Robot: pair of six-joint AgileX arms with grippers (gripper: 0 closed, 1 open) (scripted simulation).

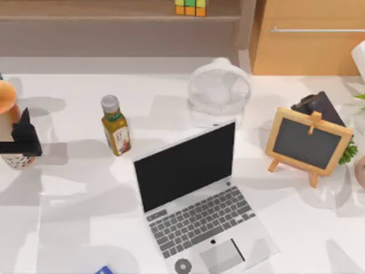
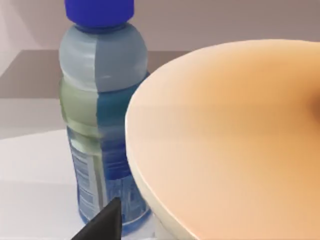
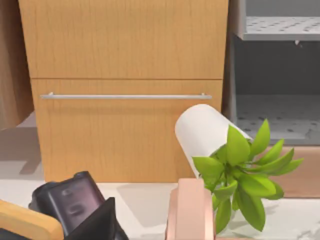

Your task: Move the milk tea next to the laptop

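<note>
At the table's far left edge, the left gripper (image 1: pixel 21 142) sits around the milk tea (image 1: pixel 12 123), apparently clamped on it though its fingers are largely hidden, the cup well apart from the laptop (image 1: pixel 194 200), so the carry remains; the right arm is parked off right.

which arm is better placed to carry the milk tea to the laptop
Left. Its gripper is already at the milk tea on the table's far left edge, with the laptop at the centre.
</note>
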